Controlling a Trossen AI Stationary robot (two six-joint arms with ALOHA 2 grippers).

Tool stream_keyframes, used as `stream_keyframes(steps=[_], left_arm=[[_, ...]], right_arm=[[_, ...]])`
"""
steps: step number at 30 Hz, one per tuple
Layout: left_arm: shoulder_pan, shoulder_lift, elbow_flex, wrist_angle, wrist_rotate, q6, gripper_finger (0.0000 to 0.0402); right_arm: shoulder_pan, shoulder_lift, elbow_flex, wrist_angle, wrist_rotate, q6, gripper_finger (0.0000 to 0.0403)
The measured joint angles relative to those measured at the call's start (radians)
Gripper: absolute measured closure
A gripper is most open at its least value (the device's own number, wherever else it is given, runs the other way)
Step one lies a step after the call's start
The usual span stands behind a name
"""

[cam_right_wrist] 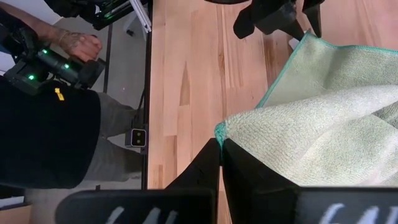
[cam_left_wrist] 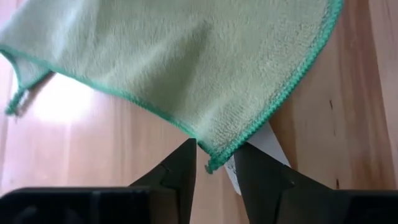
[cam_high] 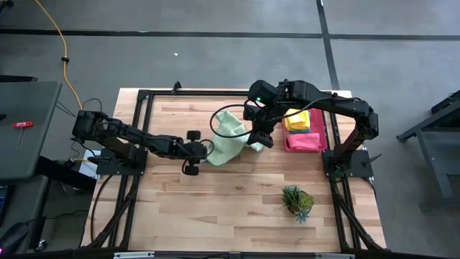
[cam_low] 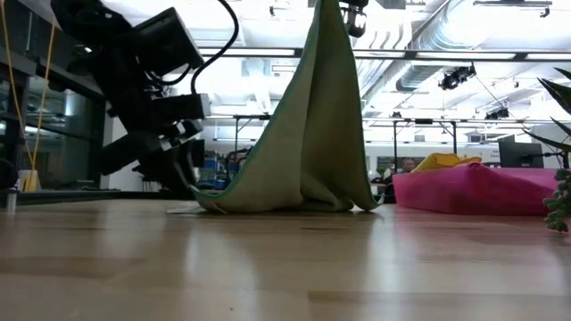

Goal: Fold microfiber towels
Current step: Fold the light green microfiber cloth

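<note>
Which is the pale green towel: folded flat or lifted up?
Lifted: the right gripper, shut on one corner, holds the towel up like a tent, lower edge on the table; the left gripper straddles another corner.

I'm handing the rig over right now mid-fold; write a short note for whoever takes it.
Right end effector: shut on one corner of the pale green towel, holding it up off the table so it hangs like a tent.
Left end effector: low at the towel's bottom corner, fingers either side of the hem, not clamped yet.
Other towels: piled in the pink tray.
Done: one towel lifted out.
Left: grip the second corner, spread, fold, then the rest.
</note>
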Motion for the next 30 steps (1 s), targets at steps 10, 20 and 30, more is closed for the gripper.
stream_keyframes(steps=[10, 20, 30], left_arm=[[0.000, 0.000, 0.000, 0.038, 0.000, 0.131, 0.0310], [0.000, 0.000, 0.000, 0.058, 0.025, 0.293, 0.0310], [0.000, 0.000, 0.000, 0.056, 0.030, 0.386, 0.0315]], right_arm=[[0.000, 0.000, 0.000, 0.000, 0.000, 0.000, 0.0403], [0.000, 0.000, 0.000, 0.000, 0.000, 0.000, 0.0403], [0.000, 0.000, 0.000, 0.000, 0.000, 0.000, 0.0403]])
